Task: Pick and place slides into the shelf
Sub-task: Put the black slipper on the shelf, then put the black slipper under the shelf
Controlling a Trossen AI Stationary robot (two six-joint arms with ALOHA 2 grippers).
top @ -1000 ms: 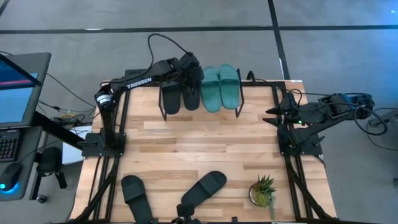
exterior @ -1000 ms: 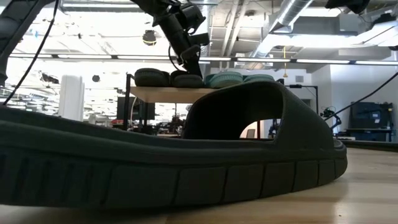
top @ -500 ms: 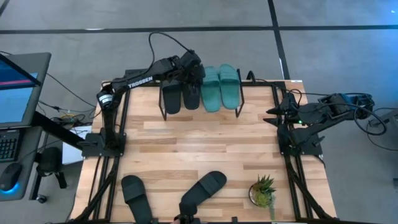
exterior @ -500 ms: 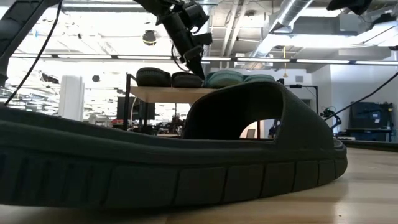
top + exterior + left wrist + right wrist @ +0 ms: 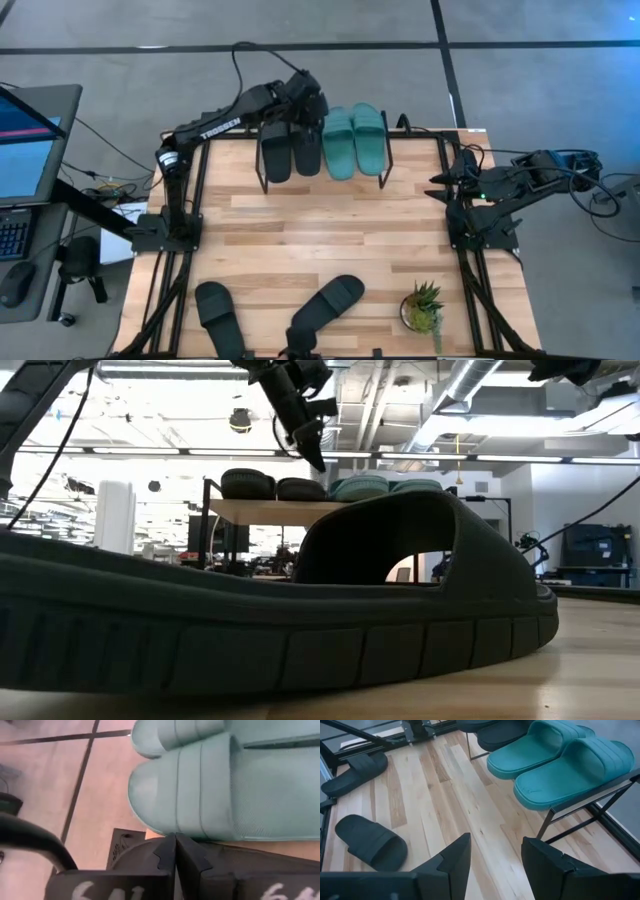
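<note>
Two black slides (image 5: pixel 275 152) (image 5: pixel 306 148) and two teal slides (image 5: pixel 354 140) lie side by side on the shelf (image 5: pixel 262 510) at the table's far edge. My left gripper (image 5: pixel 314 108) is shut and hangs above the far end of the second black slide (image 5: pixel 300 488), clear of it. The teal slides (image 5: pixel 215 795) fill its wrist view. Two more black slides (image 5: pixel 220 315) (image 5: pixel 328 305) lie flat on the table near its front edge. My right gripper (image 5: pixel 495 865) stands open at the table's right edge, with nothing between its fingers.
A small potted plant (image 5: pixel 422 306) stands near the front right corner. The nearer black slide (image 5: pixel 300 620) fills most of the low view. Bare wood (image 5: pixel 320 235) lies between the shelf and the front slides.
My left gripper, still shut, has risen from just over the second black slide on the shelf and now hangs clear above it. The slides on the shelf have stayed in place.
</note>
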